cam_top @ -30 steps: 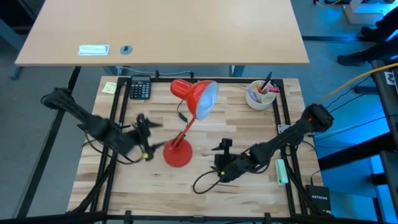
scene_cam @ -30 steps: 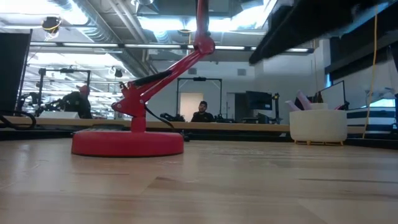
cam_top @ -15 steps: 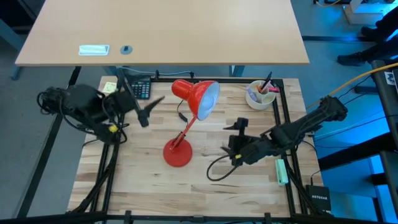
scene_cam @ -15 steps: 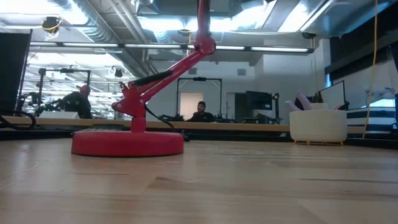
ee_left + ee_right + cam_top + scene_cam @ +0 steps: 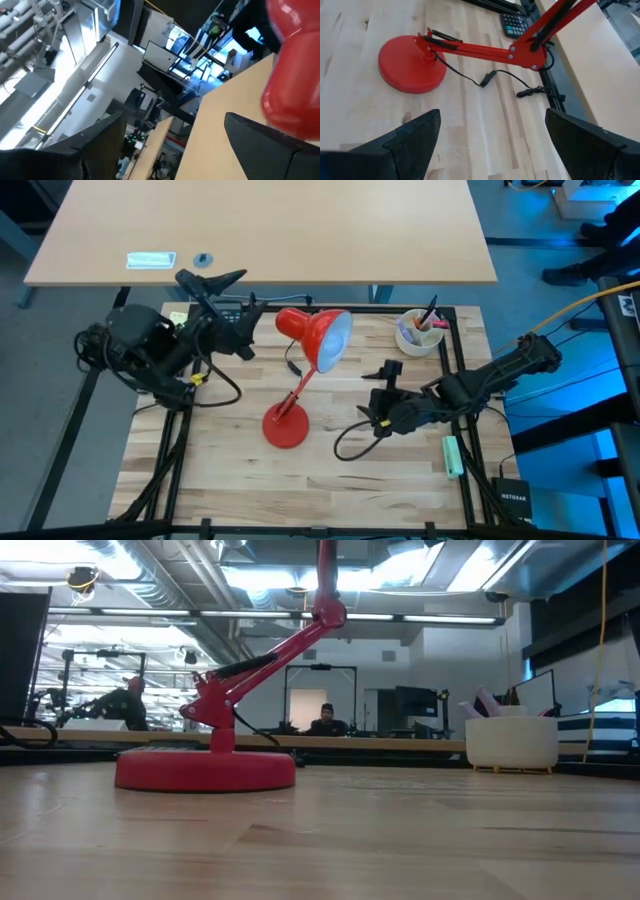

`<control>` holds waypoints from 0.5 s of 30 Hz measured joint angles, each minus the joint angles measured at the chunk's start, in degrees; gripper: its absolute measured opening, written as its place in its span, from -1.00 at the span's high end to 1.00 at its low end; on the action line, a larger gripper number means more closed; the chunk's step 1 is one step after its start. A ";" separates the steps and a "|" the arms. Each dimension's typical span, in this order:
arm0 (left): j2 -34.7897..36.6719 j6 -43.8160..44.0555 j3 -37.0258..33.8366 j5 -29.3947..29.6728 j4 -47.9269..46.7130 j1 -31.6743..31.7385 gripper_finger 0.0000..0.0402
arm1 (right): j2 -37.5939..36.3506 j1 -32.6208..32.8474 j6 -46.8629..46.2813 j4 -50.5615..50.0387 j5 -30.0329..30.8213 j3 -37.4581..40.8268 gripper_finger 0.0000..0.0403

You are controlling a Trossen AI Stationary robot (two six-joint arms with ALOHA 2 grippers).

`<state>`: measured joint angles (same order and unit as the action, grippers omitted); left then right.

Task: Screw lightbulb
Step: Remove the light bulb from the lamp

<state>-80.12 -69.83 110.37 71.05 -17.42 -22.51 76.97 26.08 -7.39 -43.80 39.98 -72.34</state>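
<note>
Left gripper point(image 5: 222, 288): spreading wide and empty beside the red metal desk lamp shade point(image 5: 322, 336), apparently lining up on it.
Right gripper point(image 5: 380, 392): waiting wide, empty, over the table.
Lightbulb: not discernible; possibly inside the shade.

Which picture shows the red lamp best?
The high view: the whole red lamp, shade, arm and base. The low view shows base and lower arm, the right wrist view base and arm, the left wrist view only a red bulge.

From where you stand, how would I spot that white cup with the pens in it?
Find the red lamp in the middle of the wooden table. Look past its shade to the table's far right corner: the white cup stands there, alone. It is the only round white container, with pens sticking out.
</note>
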 joint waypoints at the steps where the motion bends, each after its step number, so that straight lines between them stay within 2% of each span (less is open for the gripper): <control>1: -0.02 0.58 0.00 0.13 -0.19 -0.19 -0.64 | 0.00 0.10 0.29 0.03 0.00 0.00 -0.80; 8: -0.02 7.34 0.00 0.29 -0.92 -1.44 -0.64 | 0.00 0.13 0.29 -0.06 -2.08 0.00 -0.80; 15: -0.14 9.86 0.00 1.67 -9.50 -2.13 -0.64 | 0.00 0.13 0.19 -0.19 -4.45 0.00 -0.80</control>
<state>-80.26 -59.97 110.37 72.72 -26.92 -24.65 76.97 26.22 -7.19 -43.99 35.53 -72.34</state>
